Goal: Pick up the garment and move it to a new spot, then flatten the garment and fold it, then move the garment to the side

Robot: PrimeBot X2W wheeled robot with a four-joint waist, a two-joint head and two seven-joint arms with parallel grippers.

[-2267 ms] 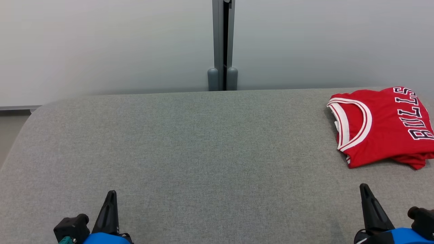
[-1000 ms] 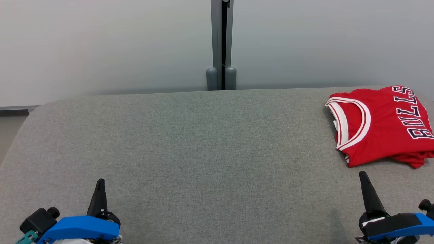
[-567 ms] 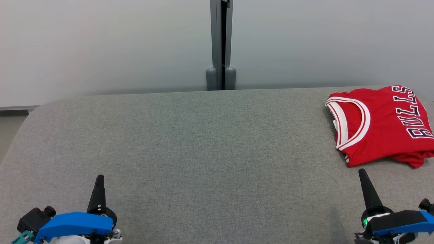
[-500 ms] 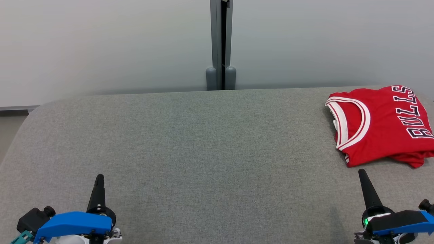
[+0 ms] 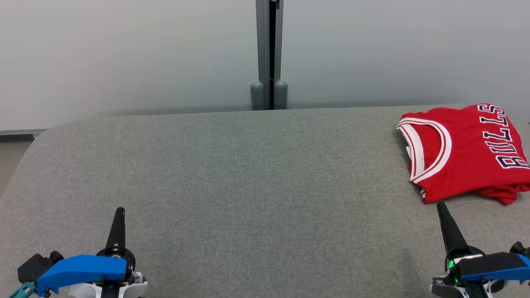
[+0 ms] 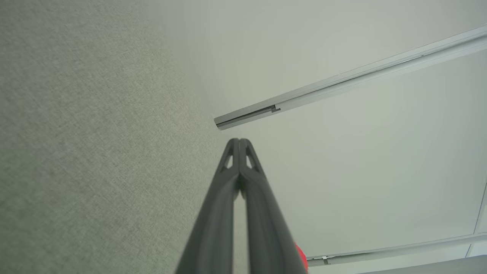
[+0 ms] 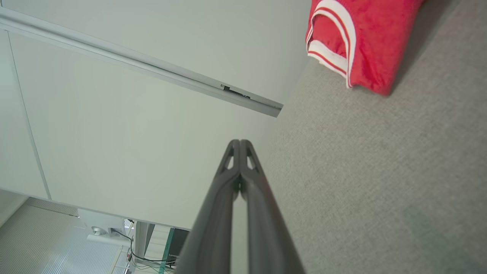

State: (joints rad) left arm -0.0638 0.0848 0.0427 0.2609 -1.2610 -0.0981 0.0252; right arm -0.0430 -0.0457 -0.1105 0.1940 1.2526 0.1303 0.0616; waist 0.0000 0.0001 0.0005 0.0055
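Observation:
The garment (image 5: 468, 155), a red jersey with white-trimmed neckline and black lettering, lies folded at the far right of the grey upholstered surface (image 5: 248, 174); the right wrist view shows its trimmed edge (image 7: 365, 42) at the top. My right gripper (image 5: 439, 205) sits at the lower right, shut and empty, its tip just short of the garment's near edge; its fingers (image 7: 239, 142) press together in the right wrist view. At the lower left my left gripper (image 5: 120, 210) is shut and empty, far from the garment, fingers (image 6: 239, 140) closed in the left wrist view.
A pale wall with a vertical grey post (image 5: 269, 54) stands behind the surface. The surface's rounded left corner (image 5: 37, 140) drops off to the floor. Broad bare fabric lies between the two grippers.
Both grippers have turned onto their sides and their tips crept slightly forward. The garment has not moved.

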